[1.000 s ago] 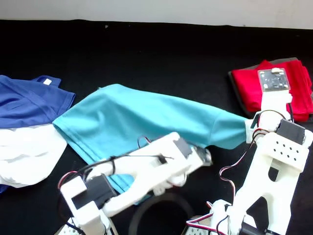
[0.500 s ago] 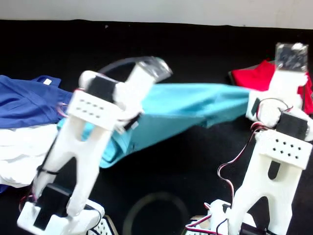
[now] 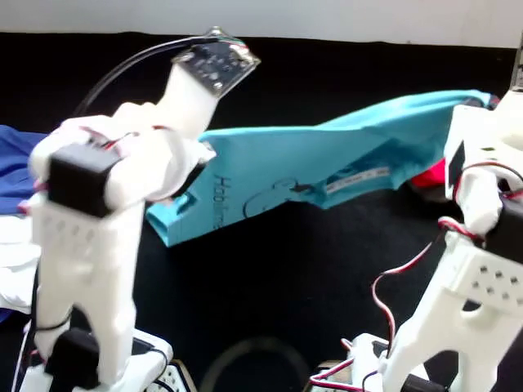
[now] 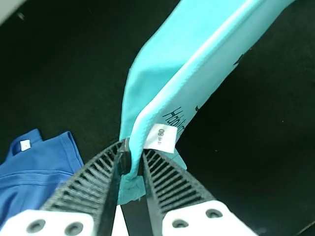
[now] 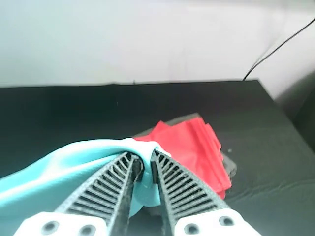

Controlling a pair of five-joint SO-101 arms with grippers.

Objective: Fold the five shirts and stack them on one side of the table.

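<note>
Above the middle of the black table (image 3: pixel 310 278) one teal shirt (image 3: pixel 327 171) hangs stretched between two arms, sloping up from the left arm (image 3: pixel 90 245) to the right arm (image 3: pixel 482 261). Its low corner by the left arm sits close to the table; can't tell if it touches. Left hand (image 4: pixel 132 147) is pinched tight on the shirt's hem just beside a small white label (image 4: pixel 161 136). Right hand (image 5: pixel 142 160) is clamped the same way on a bunched fold at the other end. Bare table lies under and in front of the shirt, and behind it out to the far edge at the pale wall (image 3: pixel 327 16). Other shirts counted: one red (image 5: pixel 189 147), folded near the table's right edge, mostly hidden behind the teal cloth and right arm in the high view; one blue (image 4: pixel 34 162), crumpled at the left side, and one white (image 3: pixel 12 261) just beside it, both cut off by the frame and the left arm. A grey edge (image 5: pixel 230 168) pokes out under the red one; can't tell what it is.
</note>
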